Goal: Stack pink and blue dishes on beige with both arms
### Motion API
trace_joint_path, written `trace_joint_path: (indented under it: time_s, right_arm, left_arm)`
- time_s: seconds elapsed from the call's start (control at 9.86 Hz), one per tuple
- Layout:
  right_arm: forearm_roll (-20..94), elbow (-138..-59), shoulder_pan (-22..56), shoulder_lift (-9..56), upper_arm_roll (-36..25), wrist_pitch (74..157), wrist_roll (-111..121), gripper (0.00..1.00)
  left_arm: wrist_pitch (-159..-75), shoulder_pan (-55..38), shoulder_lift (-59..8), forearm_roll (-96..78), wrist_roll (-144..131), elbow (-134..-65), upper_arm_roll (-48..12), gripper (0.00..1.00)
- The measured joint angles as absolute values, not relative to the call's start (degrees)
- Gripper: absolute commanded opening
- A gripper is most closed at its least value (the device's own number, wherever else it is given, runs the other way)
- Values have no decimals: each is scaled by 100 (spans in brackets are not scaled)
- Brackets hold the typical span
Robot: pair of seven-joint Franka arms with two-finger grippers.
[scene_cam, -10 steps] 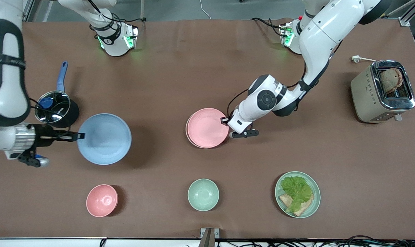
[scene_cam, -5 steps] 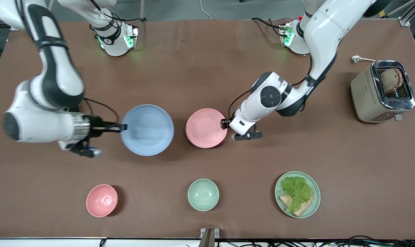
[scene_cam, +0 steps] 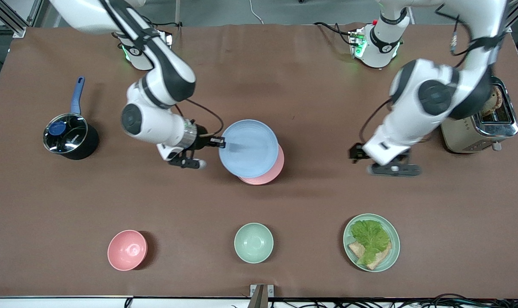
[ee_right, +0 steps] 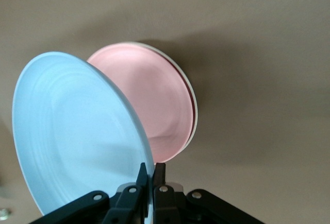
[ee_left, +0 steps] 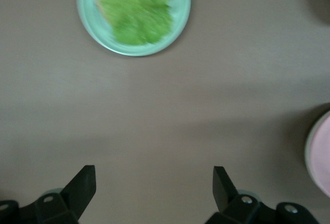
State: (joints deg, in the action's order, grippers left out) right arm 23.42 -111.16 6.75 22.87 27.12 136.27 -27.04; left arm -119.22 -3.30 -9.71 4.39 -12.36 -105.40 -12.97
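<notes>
Over the pink plate (scene_cam: 265, 173) on beige (ee_right: 192, 112), right claw (scene_cam: 219, 141) pinches the blue plate (scene_cam: 248, 148); left claw (scene_cam: 356, 153) hangs wide over bare surface (scene_cam: 310, 201); lettuce and bread on green plate (scene_cam: 394, 248)

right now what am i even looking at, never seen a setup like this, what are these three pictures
Two white robot arms work at a brown table. The wide picture looks down from across the table; the other two come from cameras on each arm's wrist. The right pincer is shut on the rim of a blue plate, held over a pink plate that lies on a cream plate. The left pincer is open and empty over bare table. Also there: a pot, a toaster, a pink bowl, a green bowl and a lettuce plate.
</notes>
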Motion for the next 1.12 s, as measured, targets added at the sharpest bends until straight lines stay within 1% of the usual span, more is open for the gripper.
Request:
trace_joint_path:
  time_s: [0.2, 0.41, 0.51, 0.61, 0.71, 0.81, 0.91, 1.01, 1.12]
  right_arm:
    - [2339, -11494, 815, 2601, 2710, 14524, -2696, 2]
    - [2334, -11539, 902, 2934, 2710, 15044, -2677, 4]
    - [2334, -11540, 986, 3071, 2710, 15273, -2677, 4]
    - [2333, -11540, 1059, 3153, 2711, 15386, -2677, 7]
    - [2333, -11539, 1090, 3178, 2711, 15420, -2677, 25]
    - [2333, -11539, 1091, 3181, 2704, 15420, -2677, 54]
    - [2332, -11539, 1081, 3182, 2684, 15421, -2676, 76]
    - [2330, -11535, 1047, 3181, 2669, 15421, -2670, 100]
    - [2313, -11514, 976, 3159, 2662, 15407, -2657, 100]
  left_arm:
    - [-11340, -329, -473, 439, -467, -10356, -834, 100]
    - [-10140, -329, -87, 439, -84, -9726, -431, 100]
    - [-9678, -326, 53, 439, -16, -9429, -295, 100]
    - [-9495, -327, 155, 439, -4, -9215, -234, 100]
    - [-9389, -335, 179, 438, -5, -9009, -232, 100]
    - [-9164, -353, 160, 438, -8, -8744, -235, 100]
    - [-8850, -356, 119, 382, -8, -8440, -235, 100]
    - [-8626, -356, 78, 276, -10, -8219, -226, 100]
    - [-8528, -356, 51, 199, -11, -8121, -193, 100]
